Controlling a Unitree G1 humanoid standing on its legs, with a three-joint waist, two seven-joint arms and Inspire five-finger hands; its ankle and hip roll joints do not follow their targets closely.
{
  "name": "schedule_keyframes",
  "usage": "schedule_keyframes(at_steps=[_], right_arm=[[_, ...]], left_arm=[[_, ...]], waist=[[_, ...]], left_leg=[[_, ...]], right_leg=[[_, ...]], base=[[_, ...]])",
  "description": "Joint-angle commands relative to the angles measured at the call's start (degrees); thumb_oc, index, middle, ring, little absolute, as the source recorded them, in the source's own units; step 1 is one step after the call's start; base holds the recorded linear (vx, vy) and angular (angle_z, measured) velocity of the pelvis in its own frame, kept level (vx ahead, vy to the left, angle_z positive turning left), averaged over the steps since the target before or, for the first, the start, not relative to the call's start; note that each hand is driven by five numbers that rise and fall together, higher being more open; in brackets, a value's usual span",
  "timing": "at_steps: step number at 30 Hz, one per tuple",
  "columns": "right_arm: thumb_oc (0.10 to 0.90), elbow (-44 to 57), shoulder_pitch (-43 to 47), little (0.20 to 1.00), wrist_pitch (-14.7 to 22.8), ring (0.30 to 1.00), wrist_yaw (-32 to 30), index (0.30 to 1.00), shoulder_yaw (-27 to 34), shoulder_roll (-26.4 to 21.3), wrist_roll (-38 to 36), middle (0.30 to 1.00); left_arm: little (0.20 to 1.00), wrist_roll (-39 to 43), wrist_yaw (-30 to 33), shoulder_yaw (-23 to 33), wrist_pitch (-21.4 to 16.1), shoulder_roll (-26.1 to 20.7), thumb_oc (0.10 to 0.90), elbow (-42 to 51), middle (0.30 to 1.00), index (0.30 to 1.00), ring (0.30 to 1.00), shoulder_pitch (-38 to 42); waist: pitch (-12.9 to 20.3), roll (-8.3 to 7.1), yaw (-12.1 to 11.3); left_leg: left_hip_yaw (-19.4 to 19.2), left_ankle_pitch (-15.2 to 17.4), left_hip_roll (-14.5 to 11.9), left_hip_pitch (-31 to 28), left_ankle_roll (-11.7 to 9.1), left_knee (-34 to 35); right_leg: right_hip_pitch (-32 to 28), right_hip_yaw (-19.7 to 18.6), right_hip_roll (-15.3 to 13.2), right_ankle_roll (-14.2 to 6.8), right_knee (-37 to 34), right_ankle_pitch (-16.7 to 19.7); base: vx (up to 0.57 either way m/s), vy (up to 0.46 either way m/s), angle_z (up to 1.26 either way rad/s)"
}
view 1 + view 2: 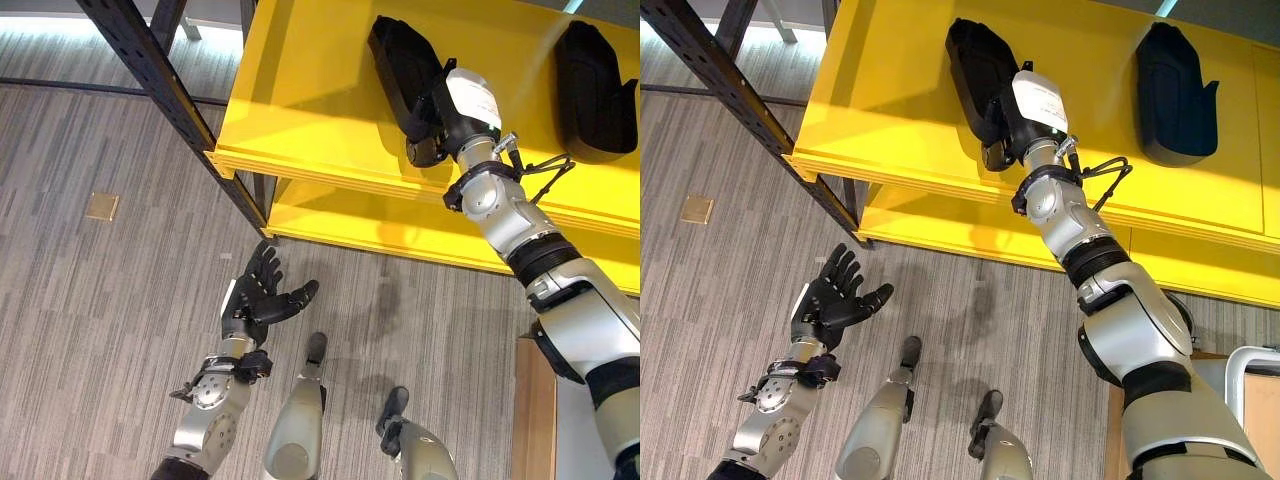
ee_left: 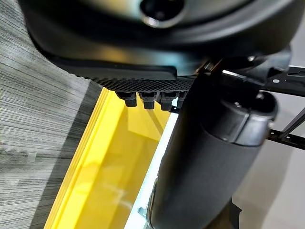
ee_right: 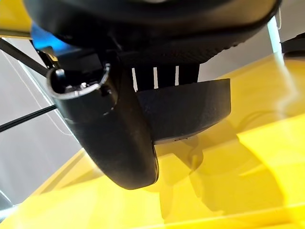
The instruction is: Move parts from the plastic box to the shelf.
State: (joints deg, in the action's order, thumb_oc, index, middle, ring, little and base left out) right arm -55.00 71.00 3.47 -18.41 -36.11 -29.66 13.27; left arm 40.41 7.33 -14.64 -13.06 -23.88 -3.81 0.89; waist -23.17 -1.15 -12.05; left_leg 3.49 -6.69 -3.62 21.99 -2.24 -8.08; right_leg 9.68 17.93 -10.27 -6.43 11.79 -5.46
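Note:
A black moulded part (image 1: 400,60) is held just above the upper yellow shelf (image 1: 300,90). My right hand (image 1: 425,125) reaches up over the shelf's front edge and grips the part's near end. In the right wrist view the thumb (image 3: 114,138) and the fingers close around the part (image 3: 195,107) just above the yellow board. A second black part (image 1: 592,85) lies further right on the same shelf. My left hand (image 1: 262,295) hangs open, fingers spread, above the carpet below the shelf's left corner, holding nothing; its fingertips (image 2: 147,98) point toward the yellow shelf.
A lower yellow shelf (image 1: 400,225) sits under the upper one. A dark perforated steel post (image 1: 170,90) slants down to the rack's left corner. A brass floor plate (image 1: 101,206) lies on the grey carpet at left. A wooden edge (image 1: 535,410) shows at lower right.

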Motion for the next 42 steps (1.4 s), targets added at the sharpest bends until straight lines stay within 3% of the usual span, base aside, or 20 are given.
schedule_keyframes(at_steps=[1, 25, 42], right_arm=[[0.4, 0.2, 9.7, 0.3, 1.4, 0.3, -2.6, 0.3, -3.0, -2.4, -0.8, 0.3], [0.4, -9.8, 16.7, 0.3, -0.2, 0.3, -7.0, 0.3, -3.8, -3.0, -3.4, 0.3], [0.4, -16.2, 19.2, 0.3, -0.5, 0.3, -10.0, 0.3, 1.2, -1.7, -12.0, 0.3]], left_arm=[[1.0, 1.9, -0.6, -1.5, -6.5, -2.5, 0.9, 9.6, 1.0, 1.0, 1.0, 1.9], [1.0, 2.2, 0.4, -3.6, -7.0, -3.7, 0.9, 10.2, 1.0, 1.0, 1.0, 5.2], [1.0, 2.6, 1.6, -4.4, -6.8, -3.7, 0.9, 10.1, 1.0, 1.0, 1.0, 6.1]], waist=[[1.9, -0.85, -1.0], [1.8, -0.66, -1.5], [1.2, -0.18, -1.1]], left_leg=[[0.9, 3.9, -4.0, 2.9, -2.7, -5.8], [1.9, 4.6, -2.4, 5.0, -2.2, -7.3], [2.0, 4.9, -1.8, 5.8, -2.0, -8.0]], right_leg=[[-1.4, -0.5, -3.9, -1.4, 0.3, 0.9], [-1.0, -0.1, -4.2, -1.6, -0.1, 1.1], [-0.3, -0.6, -4.2, -1.3, 0.5, 1.1]], base=[[0.01, 0.005, 0.03], [0.0, 0.004, 0.03], [0.0, 0.0, 0.0]])
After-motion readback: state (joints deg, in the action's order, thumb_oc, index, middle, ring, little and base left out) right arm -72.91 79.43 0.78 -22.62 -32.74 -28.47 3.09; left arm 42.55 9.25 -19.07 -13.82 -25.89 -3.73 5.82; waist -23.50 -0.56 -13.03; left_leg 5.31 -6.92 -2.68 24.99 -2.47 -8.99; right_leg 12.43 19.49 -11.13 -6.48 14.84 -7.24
